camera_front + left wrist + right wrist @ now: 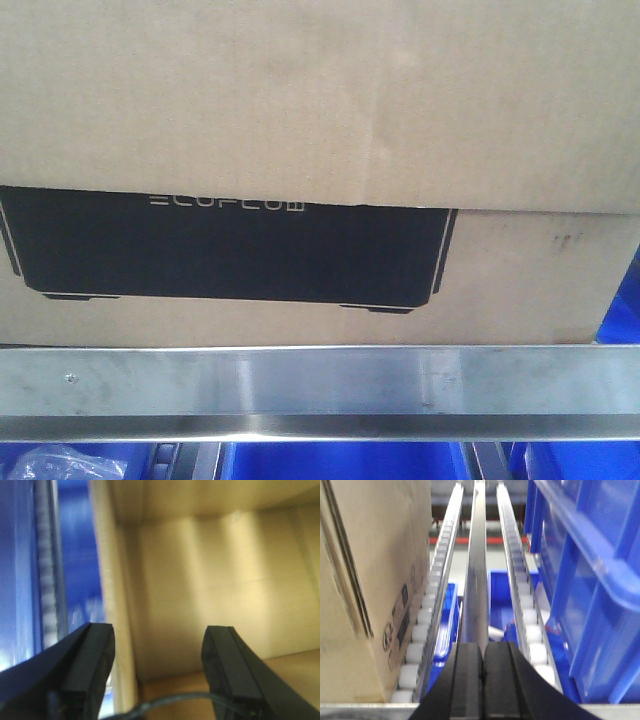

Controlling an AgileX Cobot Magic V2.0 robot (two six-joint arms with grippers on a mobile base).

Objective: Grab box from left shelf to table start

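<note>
Left wrist-mounted view: at far left a blurred strip of rollers (47, 580) runs upward against blue. My left claw (159, 640) stands wide apart with nothing in it. Its left finger (92, 670) shows before the blue and its right finger (227, 670) before cardboard, with an upright edge of the box (215, 580) rising between them. I cannot tell whether either finger touches the cardboard.

Exterior front-facing view: the box fills nearly the whole width, its black panel (220, 245) with pale ECOFLOW lettering set toward the left. It sits on the shelf (120, 385), just behind the steel front rail (420, 385) that crosses below it from edge to edge. Blue bins (340, 462) show under the rail, and more blue sits at the box's right.

Right wrist-mounted view: the box stands at the left, resting on a row of rollers. A steel bar (476, 580) runs away down the middle, with a second roller row just right of it. Blue bins fill the right side and others lie below the tracks. My right claw (482, 652) is at bottom centre, above the front rail, fingers pressed tight together with nothing between them, near the box's corner but apart from it.
</note>
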